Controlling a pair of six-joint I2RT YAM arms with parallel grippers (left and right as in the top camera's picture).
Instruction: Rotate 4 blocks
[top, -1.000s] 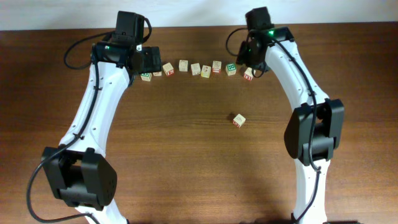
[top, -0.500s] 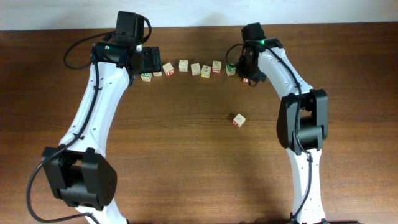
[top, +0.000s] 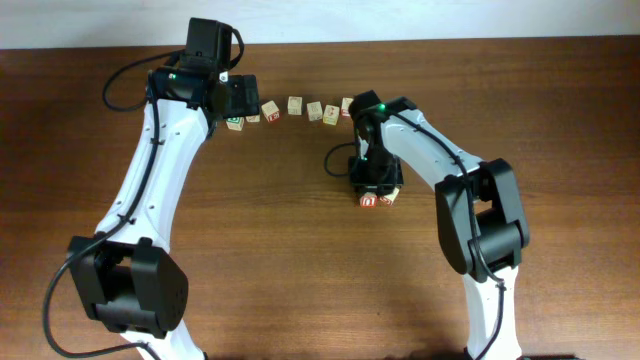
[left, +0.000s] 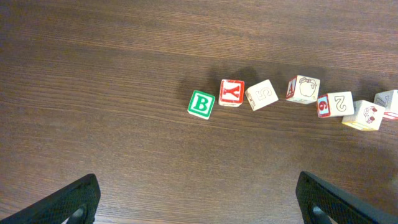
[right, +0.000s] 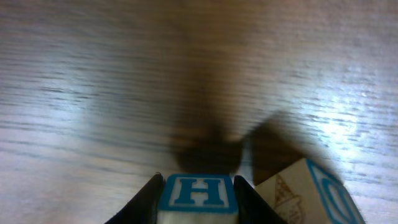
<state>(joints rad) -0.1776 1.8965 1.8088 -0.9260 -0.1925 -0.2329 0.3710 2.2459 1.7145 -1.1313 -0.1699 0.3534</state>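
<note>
1. The table (top: 300, 270) is dark brown wood and fills the overhead view.
2. The left arm (top: 150, 180) reaches to the far left. The right arm (top: 440, 160) bends in toward the middle.
3. The left gripper (left: 196, 190) hangs above the left end of the row, its claw spread wide apart with nothing in it.
4. The right gripper (right: 198, 205) points down at mid-table, a little right of centre. Its claw is clamped on the H block (right: 198, 190), with a finger against each side.
5. The row of blocks (left: 303, 89) is seven cubes in a loose curve along the far side, well apart from the right gripper.
6. The green B block (left: 201, 103) is at the row's left end. The red Y block (left: 231, 93) is just right of it, and pale cubes follow.
7. The H block shows a blue-framed letter. Whether it rests on the wood cannot be told.
8. The loose block (right: 305, 193), pale with a faint drawing, sits askew just beside it.
</note>
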